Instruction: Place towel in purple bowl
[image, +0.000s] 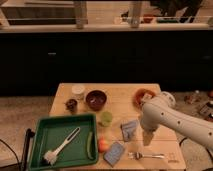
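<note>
My gripper (148, 138) hangs tip-down over the right part of the table (120, 93), just beside the towel (130, 129).

Whether it is released or clenched I cannot tell. The towel lies crumpled on the wood, outside the purple bowl (96, 99), which sits well apart toward the far edge next to a small dark cup (71, 104). A green cup (105, 118) stands between towel and bowl. Near the front edge I see a fork (147, 155), a blue sponge (115, 153) and an orange ball (103, 145); the green tray (55, 131) holds a brush (61, 150).
</note>
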